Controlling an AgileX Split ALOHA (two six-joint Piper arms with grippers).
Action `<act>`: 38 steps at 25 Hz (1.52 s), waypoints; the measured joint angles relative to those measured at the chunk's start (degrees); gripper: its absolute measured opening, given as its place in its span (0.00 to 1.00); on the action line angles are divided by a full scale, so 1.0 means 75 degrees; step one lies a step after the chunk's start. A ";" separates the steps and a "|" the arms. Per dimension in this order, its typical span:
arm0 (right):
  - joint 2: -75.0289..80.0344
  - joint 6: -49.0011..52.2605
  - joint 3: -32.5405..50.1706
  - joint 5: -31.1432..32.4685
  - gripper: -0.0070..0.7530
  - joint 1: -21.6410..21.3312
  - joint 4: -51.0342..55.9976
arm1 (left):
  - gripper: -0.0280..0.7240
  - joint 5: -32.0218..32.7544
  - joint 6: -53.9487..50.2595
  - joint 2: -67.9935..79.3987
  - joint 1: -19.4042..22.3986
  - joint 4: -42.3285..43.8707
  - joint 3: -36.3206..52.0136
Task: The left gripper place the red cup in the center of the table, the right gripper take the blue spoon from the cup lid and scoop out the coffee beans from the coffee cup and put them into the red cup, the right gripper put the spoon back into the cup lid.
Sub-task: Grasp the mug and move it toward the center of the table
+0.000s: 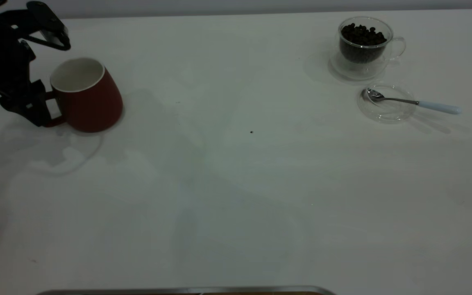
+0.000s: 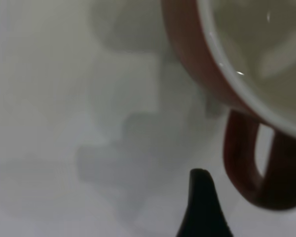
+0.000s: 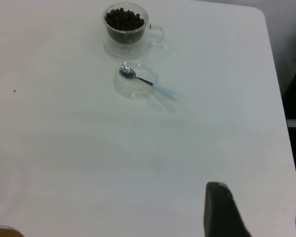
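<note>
The red cup (image 1: 86,94) stands with its handle at the left gripper's (image 1: 47,110) open jaws, ready to be moved to the middle.

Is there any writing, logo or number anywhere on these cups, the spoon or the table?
None can be read.
The red cup, with the open left gripper at its handle, is plain.
The glass coffee cup, cup lid and blue spoon carry no marks.
The table is blank.
</note>
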 joint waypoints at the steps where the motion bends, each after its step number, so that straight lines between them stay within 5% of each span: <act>1: 0.0000 0.0000 0.0000 0.0000 0.54 0.0000 0.0000 | 0.82 -0.0122 0.0020 0.0045 -0.0015 0.0000 -0.0015; 20: 0.0000 0.0000 0.0000 0.0000 0.54 0.0000 0.0000 | 0.82 -0.1307 0.0351 0.0513 -0.0239 0.0001 -0.0070; 38: 0.0000 0.0000 0.0000 0.0000 0.54 0.0000 0.0000 | 0.82 -0.2477 0.2678 0.0779 -0.0481 0.0007 -0.0070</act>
